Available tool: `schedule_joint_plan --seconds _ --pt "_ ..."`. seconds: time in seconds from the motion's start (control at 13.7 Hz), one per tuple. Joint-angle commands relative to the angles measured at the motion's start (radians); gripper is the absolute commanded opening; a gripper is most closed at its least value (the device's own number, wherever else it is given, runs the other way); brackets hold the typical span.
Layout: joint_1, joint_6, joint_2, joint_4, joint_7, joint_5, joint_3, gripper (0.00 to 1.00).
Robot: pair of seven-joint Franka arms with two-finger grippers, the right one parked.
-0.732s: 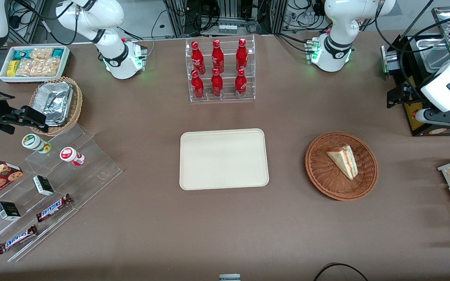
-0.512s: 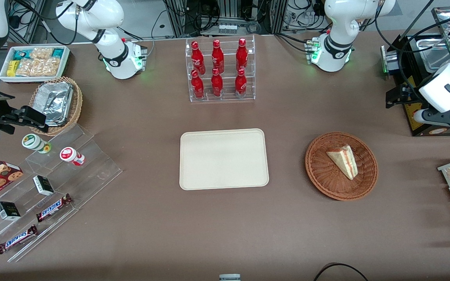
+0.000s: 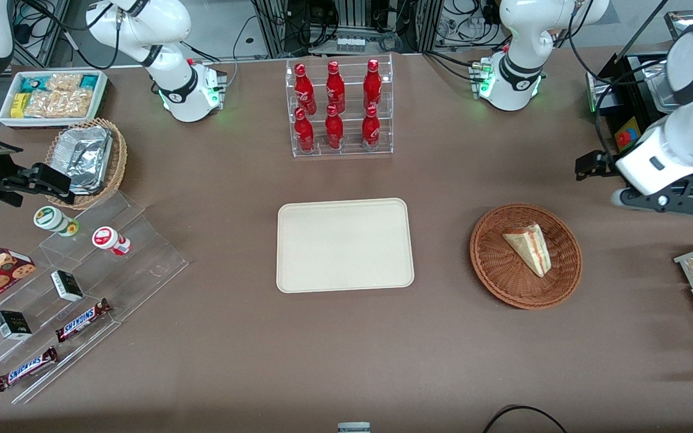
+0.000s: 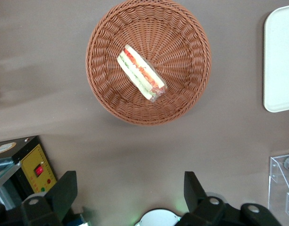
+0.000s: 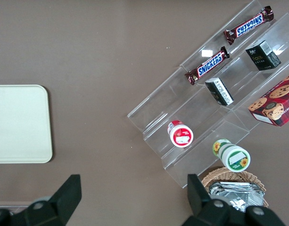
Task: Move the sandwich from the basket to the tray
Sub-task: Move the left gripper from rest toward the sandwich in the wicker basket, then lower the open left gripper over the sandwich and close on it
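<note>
Sandwich (image 3: 529,247) lies in the reddish-brown wicker basket (image 3: 497,273), standing on its edge, cut side up, with the filling edge showing red, green and white in the wrist view (image 4: 140,73); it sits a little off the basket's centre, untouched; basket (image 4: 106,94) stands on the brown table (image 3: 346,355) toward the working arm's end, well apart from the cream tray (image 3: 298,276), which lies flat mid-table and carries nothing; the tray's bare surface gives a free drop anywhere on it.

Left arm's gripper (image 4: 130,193) hangs high above the table, not over the basket but beside it, farther from the front camera than the basket; fingers (image 4: 64,188) stand wide apart with only bare table between them, holding nothing; in the front view the gripper (image 3: 587,165) juts from the white wrist, above the table near the black box with the red button (image 3: 623,137).

Judgement: task at its opening stage, approach only; open fingers suit a descent over the wedge; the wedge lies diagonal to the finger line, so some wrist turn looks needed to close across the two bread faces; soft bread may squash if squeezed hard.

Bottle rack (image 3: 340,108) stands clear of the path between basket and tray.
</note>
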Motion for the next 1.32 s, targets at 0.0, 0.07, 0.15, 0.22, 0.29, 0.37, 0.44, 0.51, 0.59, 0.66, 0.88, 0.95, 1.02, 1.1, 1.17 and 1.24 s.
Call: schedule_joint_plan --seconds 0.0,0.07,0.15,0.22,0.29,0.37,0.44,0.51,0.59,0.66,0.88,0.95,1.02,1.1,1.17,1.24 --pt "0.008 0.115 -0.043 -0.130 0.008 0.001 -0.003 1.00" --pt "0.009 0.158 -0.049 -0.170 0.008 0.001 -0.001 1.00" --pt "0.009 0.207 -0.058 -0.216 0.008 0.001 -0.001 1.00" --pt "0.009 0.250 -0.064 -0.254 0.008 0.001 0.000 1.00" --pt "0.009 0.286 -0.064 -0.285 0.005 0.001 0.000 1.00" --pt "0.011 0.312 -0.060 -0.308 0.001 0.001 0.000 1.00" --pt "0.011 0.348 -0.058 -0.334 -0.001 0.001 0.000 1.00" --pt "0.011 0.390 -0.058 -0.363 -0.004 0.001 0.000 1.00" --pt "0.011 0.427 -0.058 -0.394 -0.018 0.001 0.000 1.00" --pt "0.011 0.457 -0.055 -0.412 -0.053 0.001 0.000 1.00" --pt "0.006 0.482 -0.034 -0.420 -0.154 0.001 -0.003 1.00" --pt "0.005 0.491 -0.028 -0.423 -0.191 0.001 -0.003 1.00" --pt "0.003 0.513 -0.022 -0.436 -0.232 0.002 -0.003 1.00" --pt "0.002 0.551 -0.018 -0.451 -0.284 0.001 -0.003 1.00" --pt "0.000 0.594 -0.015 -0.474 -0.348 0.002 -0.003 1.00" --pt "-0.001 0.628 -0.009 -0.485 -0.411 0.001 -0.005 1.00"
